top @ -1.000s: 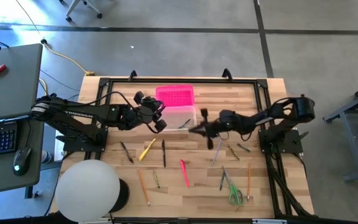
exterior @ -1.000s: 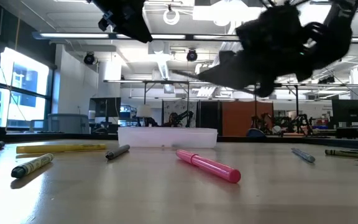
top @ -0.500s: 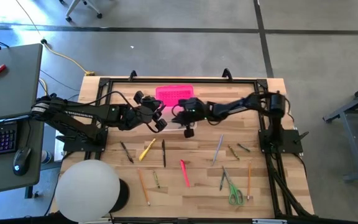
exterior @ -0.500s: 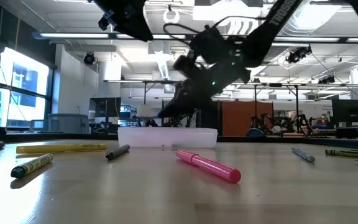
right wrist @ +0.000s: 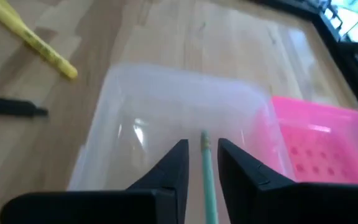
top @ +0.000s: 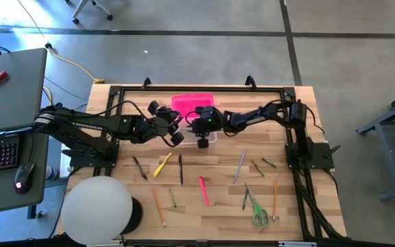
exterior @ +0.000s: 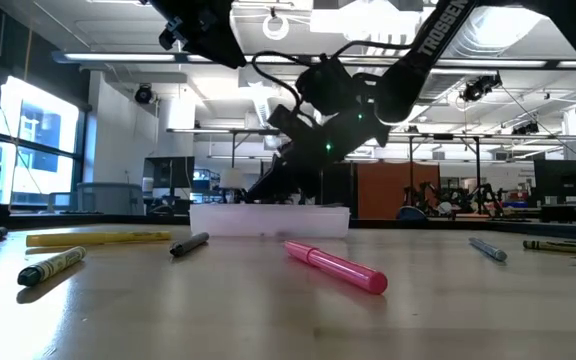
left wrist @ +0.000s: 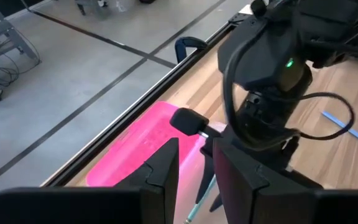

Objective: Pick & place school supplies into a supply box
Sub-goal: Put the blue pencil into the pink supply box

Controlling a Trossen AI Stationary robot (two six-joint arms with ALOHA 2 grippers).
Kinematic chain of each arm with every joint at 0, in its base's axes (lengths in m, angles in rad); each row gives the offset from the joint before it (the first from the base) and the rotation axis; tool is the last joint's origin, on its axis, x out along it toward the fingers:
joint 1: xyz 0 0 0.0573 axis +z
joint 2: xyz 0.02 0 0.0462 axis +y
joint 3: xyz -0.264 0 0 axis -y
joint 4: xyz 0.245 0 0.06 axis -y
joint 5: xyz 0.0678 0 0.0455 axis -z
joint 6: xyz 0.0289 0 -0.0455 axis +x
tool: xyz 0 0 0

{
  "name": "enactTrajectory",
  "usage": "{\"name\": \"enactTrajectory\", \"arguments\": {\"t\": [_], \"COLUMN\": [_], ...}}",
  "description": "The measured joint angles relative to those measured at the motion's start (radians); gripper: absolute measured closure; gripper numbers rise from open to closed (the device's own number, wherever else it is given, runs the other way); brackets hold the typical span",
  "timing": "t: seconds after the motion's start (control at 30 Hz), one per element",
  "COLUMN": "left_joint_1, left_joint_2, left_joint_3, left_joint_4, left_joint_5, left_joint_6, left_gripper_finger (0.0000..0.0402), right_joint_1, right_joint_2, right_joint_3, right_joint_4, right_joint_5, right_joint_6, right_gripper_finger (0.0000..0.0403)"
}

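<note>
Presently the right hand (right wrist: 202,163) hangs over the open box (right wrist: 166,112), fingers slightly parted above a green pencil (right wrist: 207,171) already inside. Left hand (top: 175,127) waits open beside it. About a dozen supplies remain on the desk (top: 218,206).

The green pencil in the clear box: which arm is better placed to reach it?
The right. The right gripper is above the clear base of the supply box, and the green pencil lies in it, below the fingers. The left gripper hovers beside the box, holding nothing.
</note>
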Motion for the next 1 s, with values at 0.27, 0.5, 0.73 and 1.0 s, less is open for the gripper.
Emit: {"name": "enactTrajectory", "arguments": {"t": [0.27, 0.5, 0.73, 1.0], "left_joint_1": [0.0, 0.0, 0.0, 0.0], "left_joint_2": [0.0, 0.0, 0.0, 0.0], "left_joint_3": [0.0, 0.0, 0.0, 0.0], "left_joint_4": [-0.009, -0.016, -0.017, -0.018], "left_joint_5": [0.005, 0.008, 0.008, 0.008], "left_joint_6": [-0.001, -0.003, -0.003, -0.003], "left_gripper_finger": [0.027, 0.027, 0.027, 0.027], "right_joint_1": [0.021, -0.008, -0.021, -0.023], "right_joint_2": [-0.073, -0.094, -0.09, -0.085], "right_joint_3": [0.003, 0.002, 0.002, -0.002], "right_joint_4": [-0.166, -0.43, -0.408, -0.465], "right_joint_5": [0.145, 0.083, 0.121, 0.149], "right_joint_6": [-0.033, -0.05, -0.078, -0.117], "right_gripper_finger": [0.0332, 0.0341, 0.0345, 0.0386]}}
